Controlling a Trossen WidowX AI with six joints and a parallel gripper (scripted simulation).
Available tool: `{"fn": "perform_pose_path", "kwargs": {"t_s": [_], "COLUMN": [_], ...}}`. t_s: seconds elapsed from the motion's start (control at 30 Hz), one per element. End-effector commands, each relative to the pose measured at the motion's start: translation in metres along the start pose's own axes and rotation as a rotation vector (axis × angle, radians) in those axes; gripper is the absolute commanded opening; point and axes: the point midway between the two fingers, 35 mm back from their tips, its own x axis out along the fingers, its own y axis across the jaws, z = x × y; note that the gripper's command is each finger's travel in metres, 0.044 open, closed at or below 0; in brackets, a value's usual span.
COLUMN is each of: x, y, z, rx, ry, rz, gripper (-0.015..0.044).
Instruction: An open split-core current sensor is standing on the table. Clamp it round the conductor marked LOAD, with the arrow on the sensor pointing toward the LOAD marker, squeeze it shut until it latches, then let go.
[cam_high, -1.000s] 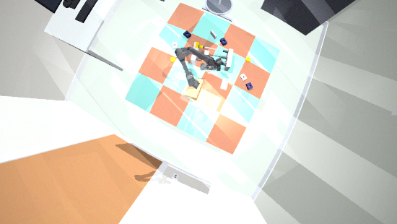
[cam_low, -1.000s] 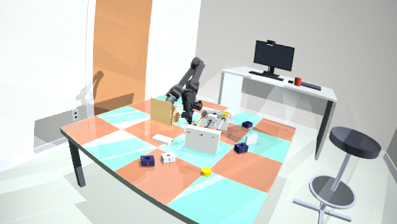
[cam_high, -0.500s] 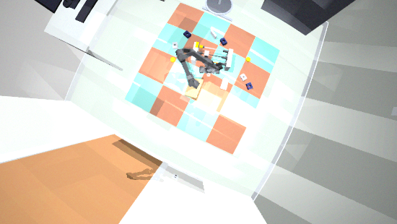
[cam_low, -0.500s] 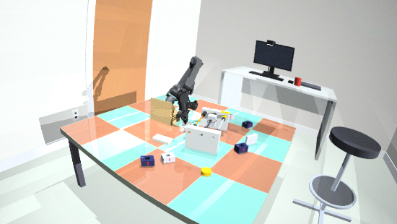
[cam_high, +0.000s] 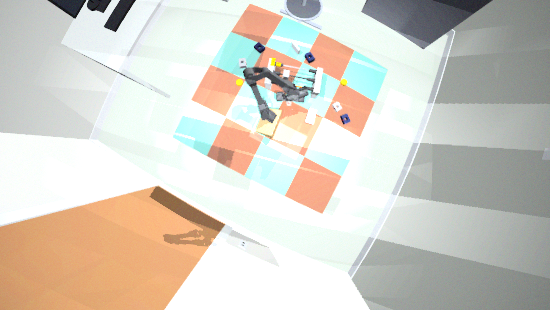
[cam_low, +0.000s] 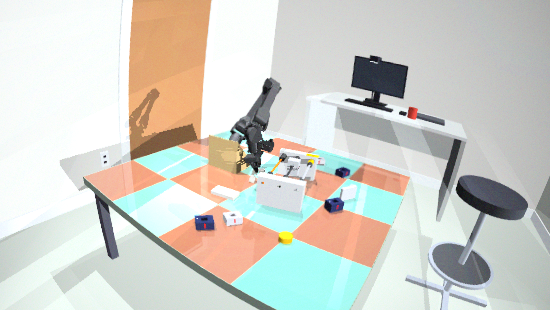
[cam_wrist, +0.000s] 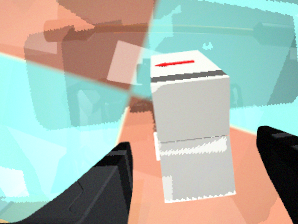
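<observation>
The white current sensor (cam_wrist: 192, 110) stands between the fingers in the wrist view, a red arrow on its top pointing left and a dark line below the top. I cannot tell whether it is latched. My gripper (cam_wrist: 194, 143) (cam_low: 256, 169) is open, with a gap on both sides of the sensor. In the exterior view a small white shape (cam_low: 252, 178) by the fingertips looks like the sensor, beside the fixture. An orange conductor (cam_low: 276, 165) runs between the fixture's white panels (cam_low: 281, 196) (cam_high: 318, 80); no conductor crosses the sensor in the wrist view. The LOAD marker is not legible.
A tan upright board (cam_low: 222, 154) stands by the arm. A flat white block (cam_low: 225, 192) (cam_high: 311, 116) lies near the fixture. Navy blocks (cam_low: 204, 223) (cam_low: 334, 205), a white block (cam_low: 233, 218) and a yellow disc (cam_low: 285, 238) lie around it.
</observation>
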Motion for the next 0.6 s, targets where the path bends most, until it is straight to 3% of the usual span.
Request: {"fn": "perform_pose_path", "kwargs": {"t_s": [0.0,0.13,0.27,0.3,0.57], "x": [-0.009,-0.054,-0.057,-0.057,-0.055], "y": [-0.001,0.000,0.000,0.000,-0.001], "z": [0.000,-0.002,-0.002,-0.002,0.009], "rx": [0.000,0.003,0.003,0.017,0.657], "ry": [0.002,0.004,0.004,0.006,0.113], "rz": [-0.004,-0.001,-0.001,0.000,-0.031], "gripper": [0.0292,0.0292,0.0292,0.0318,0.0320]}}
